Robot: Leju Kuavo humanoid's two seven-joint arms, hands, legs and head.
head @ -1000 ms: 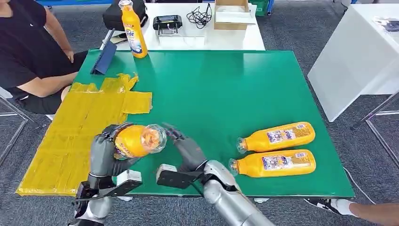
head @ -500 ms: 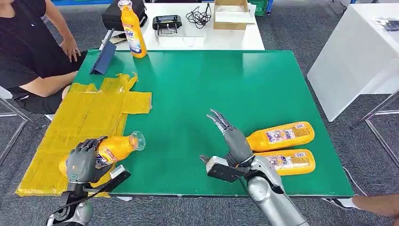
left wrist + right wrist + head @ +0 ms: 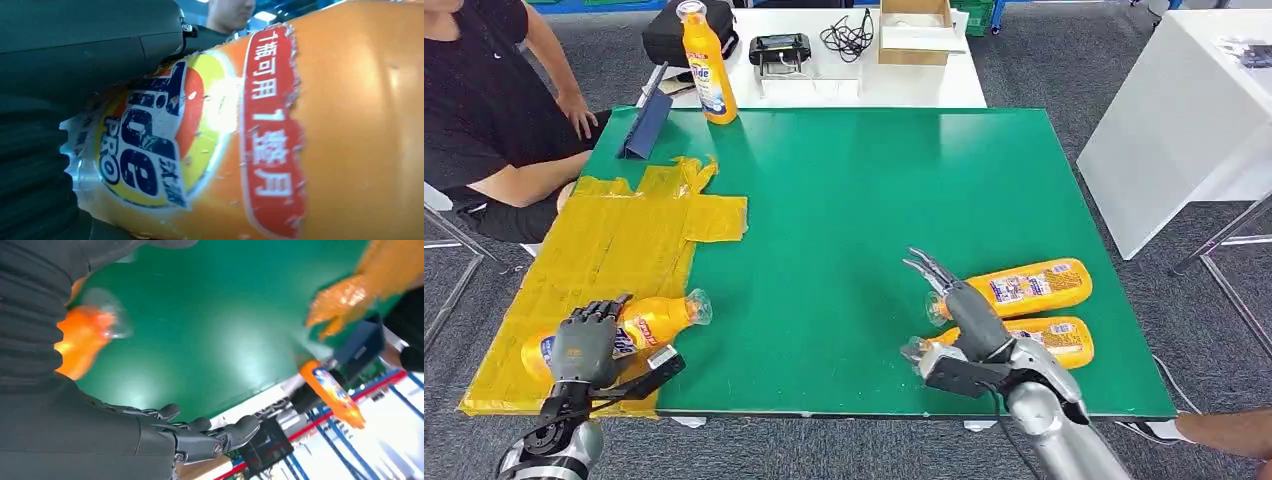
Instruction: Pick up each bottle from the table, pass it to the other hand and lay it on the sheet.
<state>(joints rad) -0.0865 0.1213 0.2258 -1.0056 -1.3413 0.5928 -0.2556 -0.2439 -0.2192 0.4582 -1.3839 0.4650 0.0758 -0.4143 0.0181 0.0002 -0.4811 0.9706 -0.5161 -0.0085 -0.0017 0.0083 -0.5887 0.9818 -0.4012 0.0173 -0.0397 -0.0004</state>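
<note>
My left robot hand (image 3: 584, 345) rests open over the orange detergent bottle (image 3: 639, 325), lying on the yellow sheet (image 3: 614, 245) at the near left edge of the green tabletop (image 3: 864, 200), cap pointing right. My right robot hand (image 3: 964, 310) is spread, holding nothing, fingers above the caps of two lying bottles (image 3: 1024, 288), possibly not touching them. Far off, an upright bottle (image 3: 706, 65) stands; a person (image 3: 484, 110) sits left.

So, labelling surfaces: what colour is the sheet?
Yellow; the sheet shows best in the head view.
</note>
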